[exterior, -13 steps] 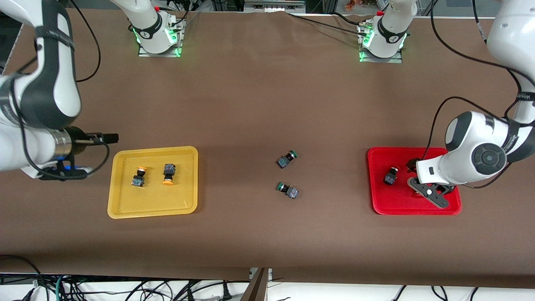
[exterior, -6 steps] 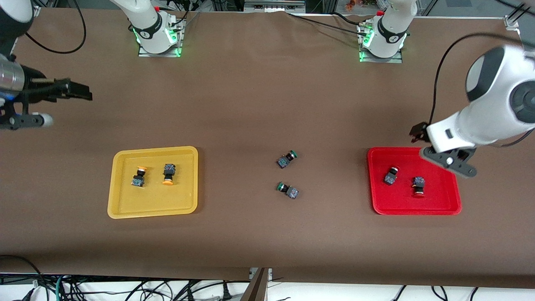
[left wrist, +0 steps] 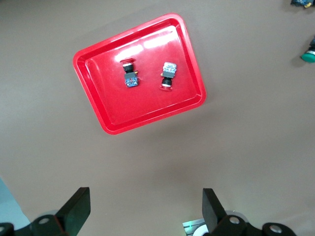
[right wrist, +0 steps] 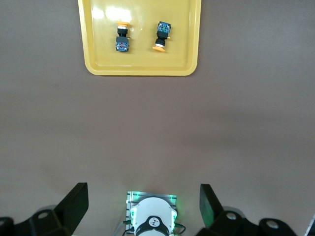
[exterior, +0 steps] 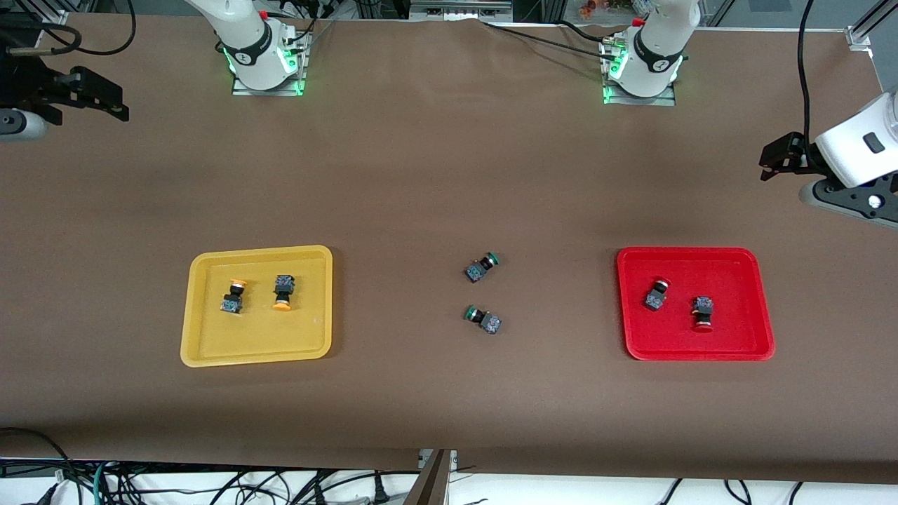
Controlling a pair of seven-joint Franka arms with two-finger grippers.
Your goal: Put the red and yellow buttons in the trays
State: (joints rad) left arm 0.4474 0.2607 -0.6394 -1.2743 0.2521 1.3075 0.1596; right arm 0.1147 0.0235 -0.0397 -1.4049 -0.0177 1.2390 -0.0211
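Buttons (exterior: pixel 232 295) in trays (exterior: pixel 210 351), brown table (exterior: pixel 421 175).

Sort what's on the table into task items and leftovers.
Task items:
- yellow tray holding two yellow buttons
- red tray holding two red buttons

Leftovers:
- two green-capped buttons on the bare table between the trays
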